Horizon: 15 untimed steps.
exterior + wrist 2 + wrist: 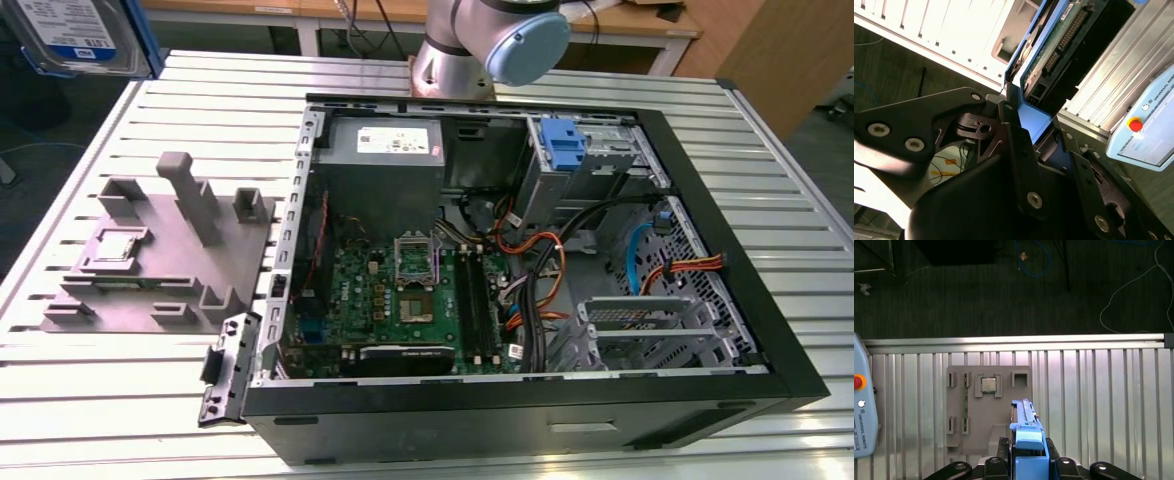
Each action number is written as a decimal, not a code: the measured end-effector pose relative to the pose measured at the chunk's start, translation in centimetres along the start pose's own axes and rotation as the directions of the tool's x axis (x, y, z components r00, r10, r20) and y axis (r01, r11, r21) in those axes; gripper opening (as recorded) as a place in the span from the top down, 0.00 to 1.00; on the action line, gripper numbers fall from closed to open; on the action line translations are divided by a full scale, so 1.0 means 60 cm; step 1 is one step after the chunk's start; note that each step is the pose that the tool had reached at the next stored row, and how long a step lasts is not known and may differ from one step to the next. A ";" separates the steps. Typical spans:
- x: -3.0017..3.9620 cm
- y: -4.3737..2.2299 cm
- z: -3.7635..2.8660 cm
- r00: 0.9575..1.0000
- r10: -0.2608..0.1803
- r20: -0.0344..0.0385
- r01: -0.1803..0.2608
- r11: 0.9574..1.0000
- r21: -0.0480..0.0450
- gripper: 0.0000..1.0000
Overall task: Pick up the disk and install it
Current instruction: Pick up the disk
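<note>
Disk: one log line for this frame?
gripper: shut on disk | disk: held off table, above grey fixture plate | computer case: open, disk not yet installed

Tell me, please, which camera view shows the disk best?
The second wrist view: the disk shows its green circuit board and blue rail close up. The first wrist view shows it edge-on, held in the gripper. The exterior view catches part of its labelled face at the top left corner.

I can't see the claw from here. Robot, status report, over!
Gripper shut on the disk, by its blue rail. Disk held up over the grey holder plate. Not yet in the open computer case.
</note>
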State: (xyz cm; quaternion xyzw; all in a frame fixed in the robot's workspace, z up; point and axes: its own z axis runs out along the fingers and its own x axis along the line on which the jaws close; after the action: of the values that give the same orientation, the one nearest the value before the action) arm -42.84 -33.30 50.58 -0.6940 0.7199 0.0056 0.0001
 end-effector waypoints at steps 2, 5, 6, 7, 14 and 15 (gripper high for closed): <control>0.000 -0.001 0.000 1.000 0.000 0.000 0.000 1.000 0.000 0.64; 0.000 -0.001 0.000 1.000 0.000 0.000 0.000 1.000 0.000 0.64; 0.000 -0.002 0.000 1.000 0.000 0.000 0.000 1.000 0.000 0.64; 0.000 -0.002 0.000 1.000 0.000 0.000 0.000 1.000 0.000 0.64; 0.000 -0.004 0.000 1.000 0.000 0.000 0.000 1.000 0.000 0.64; 0.000 -0.004 0.000 1.000 0.000 0.000 0.000 1.000 0.000 0.64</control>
State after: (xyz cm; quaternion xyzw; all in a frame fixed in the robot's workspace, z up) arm -42.59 -33.30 50.58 -0.6940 0.7199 0.0056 0.0001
